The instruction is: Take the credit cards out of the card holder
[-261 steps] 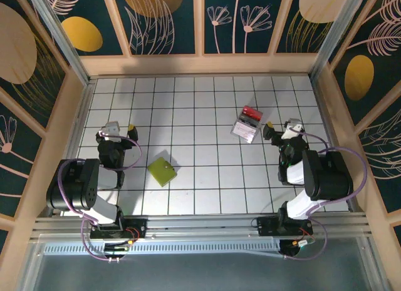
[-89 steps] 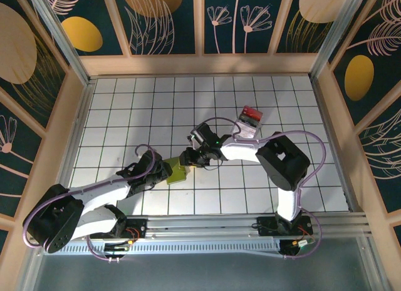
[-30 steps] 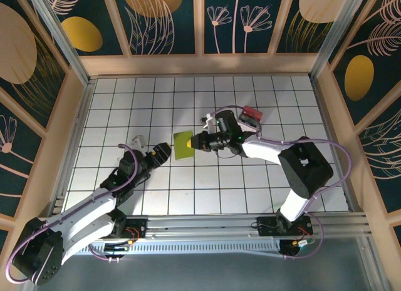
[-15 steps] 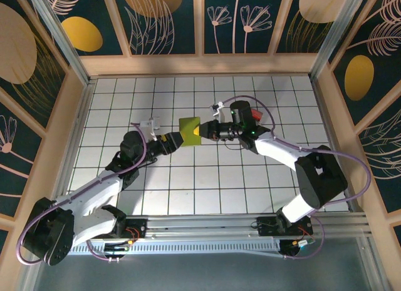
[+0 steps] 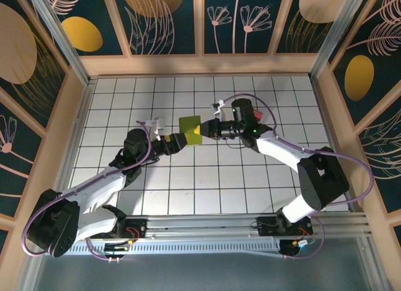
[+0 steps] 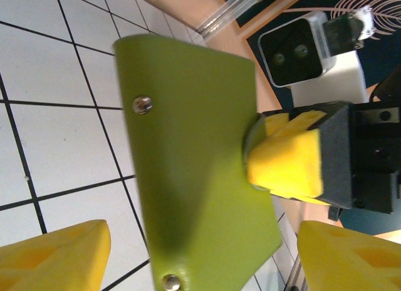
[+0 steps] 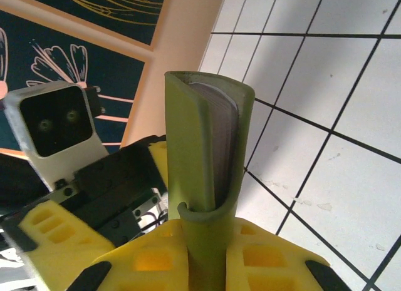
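Yellow right fingers (image 6: 288, 163) pinch the card holder (image 6: 194, 166) (folded shut); left fingers (image 6: 53, 256) gape wide around it.

Nothing legible here
I can read no word, number or brand on the card holder (image 6: 188, 159) or elsewhere

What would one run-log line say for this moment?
right gripper: shut on card holder | left gripper: jaws open beside it | card holder: folded, cards inside
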You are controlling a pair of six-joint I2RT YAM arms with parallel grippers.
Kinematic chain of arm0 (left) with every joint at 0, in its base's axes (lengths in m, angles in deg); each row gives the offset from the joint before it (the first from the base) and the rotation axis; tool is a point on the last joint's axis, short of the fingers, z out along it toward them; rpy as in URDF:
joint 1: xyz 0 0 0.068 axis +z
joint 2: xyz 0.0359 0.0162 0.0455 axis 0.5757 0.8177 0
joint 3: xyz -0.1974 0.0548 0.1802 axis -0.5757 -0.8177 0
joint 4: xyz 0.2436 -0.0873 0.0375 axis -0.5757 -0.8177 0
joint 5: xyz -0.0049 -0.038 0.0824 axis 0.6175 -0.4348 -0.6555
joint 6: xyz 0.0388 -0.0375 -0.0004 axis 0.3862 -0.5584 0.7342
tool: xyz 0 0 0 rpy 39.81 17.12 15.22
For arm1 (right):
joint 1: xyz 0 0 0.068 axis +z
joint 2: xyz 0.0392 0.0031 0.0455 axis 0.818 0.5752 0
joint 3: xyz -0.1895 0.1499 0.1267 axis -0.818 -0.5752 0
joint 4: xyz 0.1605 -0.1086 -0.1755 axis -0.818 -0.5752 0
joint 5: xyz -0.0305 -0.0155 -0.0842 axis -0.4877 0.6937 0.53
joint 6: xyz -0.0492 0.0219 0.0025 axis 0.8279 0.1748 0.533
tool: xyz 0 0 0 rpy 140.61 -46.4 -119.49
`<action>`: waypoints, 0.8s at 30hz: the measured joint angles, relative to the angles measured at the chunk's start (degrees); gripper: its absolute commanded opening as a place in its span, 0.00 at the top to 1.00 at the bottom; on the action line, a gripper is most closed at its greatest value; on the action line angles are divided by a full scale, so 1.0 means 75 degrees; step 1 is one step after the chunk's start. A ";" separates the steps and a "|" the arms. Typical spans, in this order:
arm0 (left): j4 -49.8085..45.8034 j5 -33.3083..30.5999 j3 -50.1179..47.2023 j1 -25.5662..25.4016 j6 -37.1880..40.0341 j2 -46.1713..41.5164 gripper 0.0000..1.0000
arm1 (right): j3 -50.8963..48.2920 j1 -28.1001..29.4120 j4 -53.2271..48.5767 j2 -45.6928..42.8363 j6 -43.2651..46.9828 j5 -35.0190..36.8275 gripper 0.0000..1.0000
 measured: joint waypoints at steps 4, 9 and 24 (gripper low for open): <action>0.0000 0.0003 0.0000 0.0000 0.0000 -0.0009 0.35 | -0.0003 0.0000 0.0015 -0.0175 -0.0006 -0.0029 0.99; 0.0093 0.0093 0.0000 0.0000 -0.0093 -0.0006 0.46 | -0.0003 0.0000 0.0082 -0.0189 -0.0015 -0.0157 0.99; 0.0562 0.0335 -0.0003 0.0047 -0.0227 0.0015 0.94 | -0.0003 0.0064 0.0079 -0.0189 0.0026 -0.0195 0.87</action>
